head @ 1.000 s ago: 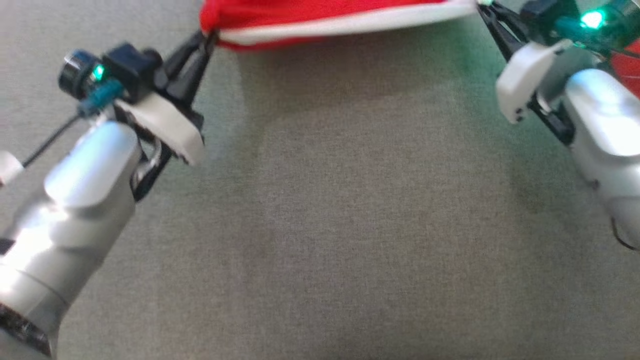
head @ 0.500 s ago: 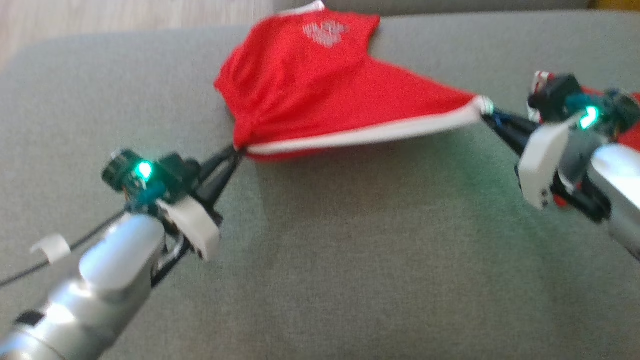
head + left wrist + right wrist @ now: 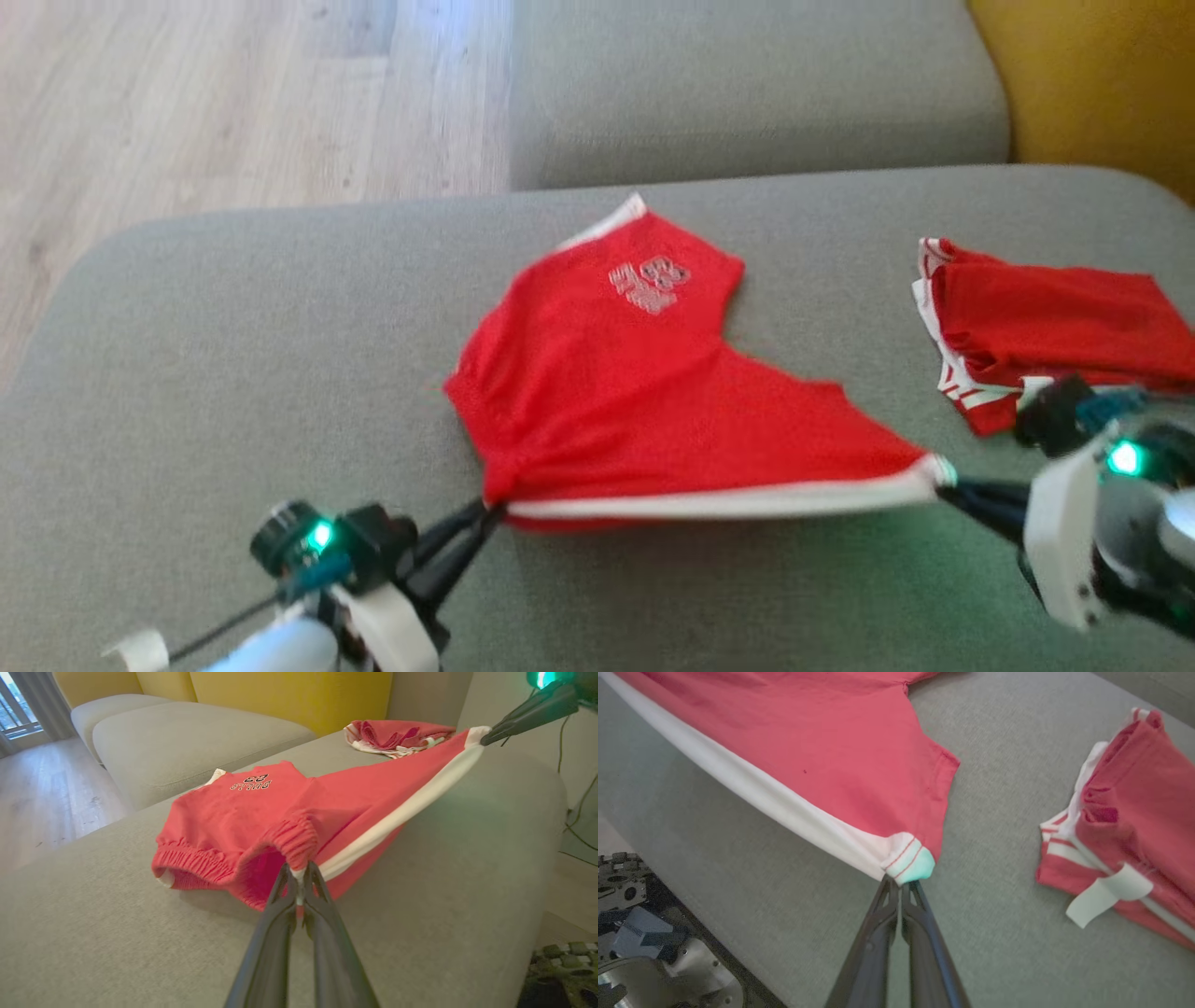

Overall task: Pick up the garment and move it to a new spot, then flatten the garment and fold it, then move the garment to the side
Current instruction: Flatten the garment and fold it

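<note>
Both end effectors are grasping the garment (image 3: 635,401), one at each end of its near edge. The left end effector (image 3: 490,509) is clenching, jaws pressed together, on the gathered waistband (image 3: 299,840) corner. The right end effector (image 3: 948,485) is pinching, equally tight, the hem end of the white stripe (image 3: 728,504). That stripe is running straight from one set of fingertips to the other, so the garment's long axis is lying crosswise to both and spanning the gap between them. The held edge is hanging taut, lifted off the sofa (image 3: 233,373). The rest of the cloth is sloping away ahead of the fingertips and resting on the cushion, with the printed leg lying farthest ahead of the left end effector. Judgement: the flattening step is in hand, and the coming move is turning on this geometry. Since the cloth is lying wholly beyond the tips, drawing back and lowering both ends together should spread it flat, provided the two ends are being held level and the stripe taut. Neither arm is nearer overall; each is holding its own corner. A second red pile (image 3: 1036,317) is lying just beyond the right end effector on its outer side, apart from the held garment. Drifting that way is risking a snag.
</note>
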`<state>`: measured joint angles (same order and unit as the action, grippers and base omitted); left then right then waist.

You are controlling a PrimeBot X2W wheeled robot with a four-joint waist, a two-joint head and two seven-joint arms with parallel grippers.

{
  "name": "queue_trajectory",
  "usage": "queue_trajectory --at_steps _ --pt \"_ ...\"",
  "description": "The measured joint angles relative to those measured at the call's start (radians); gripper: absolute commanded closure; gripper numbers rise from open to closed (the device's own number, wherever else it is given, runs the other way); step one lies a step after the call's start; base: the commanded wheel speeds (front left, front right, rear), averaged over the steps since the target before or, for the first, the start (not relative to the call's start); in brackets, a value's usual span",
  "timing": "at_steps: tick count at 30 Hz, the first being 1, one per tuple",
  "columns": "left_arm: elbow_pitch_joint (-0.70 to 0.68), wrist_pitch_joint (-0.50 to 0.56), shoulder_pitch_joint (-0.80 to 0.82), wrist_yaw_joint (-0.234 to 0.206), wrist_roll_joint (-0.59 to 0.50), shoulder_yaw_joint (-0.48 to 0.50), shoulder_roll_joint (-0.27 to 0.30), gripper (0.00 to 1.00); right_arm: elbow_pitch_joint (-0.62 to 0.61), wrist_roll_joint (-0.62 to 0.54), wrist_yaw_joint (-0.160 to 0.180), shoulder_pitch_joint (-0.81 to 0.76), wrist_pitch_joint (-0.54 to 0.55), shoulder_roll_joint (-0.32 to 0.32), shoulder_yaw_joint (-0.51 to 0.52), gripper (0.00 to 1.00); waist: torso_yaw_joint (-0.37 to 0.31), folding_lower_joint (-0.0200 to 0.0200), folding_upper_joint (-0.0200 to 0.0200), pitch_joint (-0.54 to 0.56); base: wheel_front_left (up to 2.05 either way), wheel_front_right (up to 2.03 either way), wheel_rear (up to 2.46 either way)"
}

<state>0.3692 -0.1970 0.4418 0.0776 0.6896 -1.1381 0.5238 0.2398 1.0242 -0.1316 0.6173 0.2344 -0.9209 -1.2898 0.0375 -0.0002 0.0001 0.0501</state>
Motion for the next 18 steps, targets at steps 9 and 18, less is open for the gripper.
queue_trajectory --at_steps 9,18 --pt "-0.254 0.091 -0.125 -0.096 0.010 -0.038 0.092 1.00 -0.156 0.050 0.000 -0.117 0.052 -0.134 0.002 1.00 0.015 0.0001 0.0000 0.027 0.00 0.00 0.00" --pt "-0.307 0.109 -0.093 -0.141 0.015 -0.012 0.102 1.00 -0.127 -0.006 0.000 -0.030 0.068 -0.095 0.114 1.00 0.048 0.0003 0.0000 -0.008 0.00 0.00 0.00"
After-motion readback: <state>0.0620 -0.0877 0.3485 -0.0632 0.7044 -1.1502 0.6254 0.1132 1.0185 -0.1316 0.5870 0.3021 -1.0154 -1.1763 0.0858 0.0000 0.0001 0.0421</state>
